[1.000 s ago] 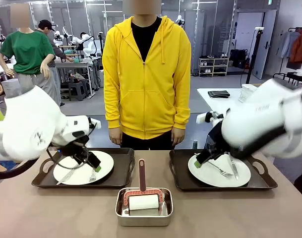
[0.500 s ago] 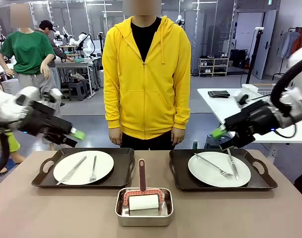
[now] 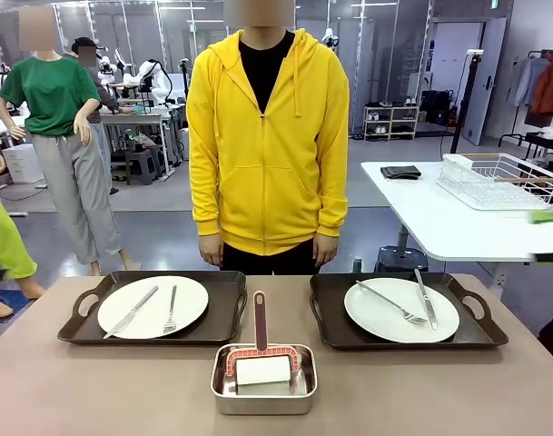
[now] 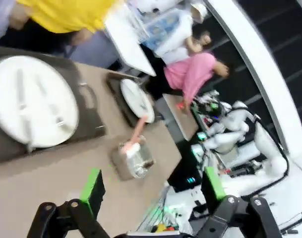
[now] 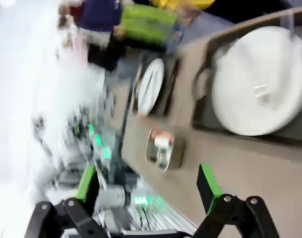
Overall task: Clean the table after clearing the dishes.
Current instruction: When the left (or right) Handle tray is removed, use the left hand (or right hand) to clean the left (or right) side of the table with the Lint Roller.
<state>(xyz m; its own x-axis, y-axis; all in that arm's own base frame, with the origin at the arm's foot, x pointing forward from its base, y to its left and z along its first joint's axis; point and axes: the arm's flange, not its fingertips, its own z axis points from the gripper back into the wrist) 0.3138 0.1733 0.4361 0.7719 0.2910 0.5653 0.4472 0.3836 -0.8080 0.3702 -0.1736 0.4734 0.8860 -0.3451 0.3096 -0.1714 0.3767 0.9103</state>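
Dishes (image 3: 190, 300) on trays (image 3: 223, 315) lengthwise across table (image 3: 76, 391), cutlery (image 3: 171, 309) roughly near-to-far; left tool (image 4: 153, 186), right tool (image 5: 147, 183) spread, empty.

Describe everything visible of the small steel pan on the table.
The steel pan is small, rectangular and shiny with rounded corners, lying flat on the table, centred just before the left tray and right tray. Inside lies a white roller in a reddish frame; its brown handle reaches over the far rim.

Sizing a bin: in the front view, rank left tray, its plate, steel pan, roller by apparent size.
1. left tray
2. plate and steel pan look alike; the pan is nearer, so unsure
3. roller
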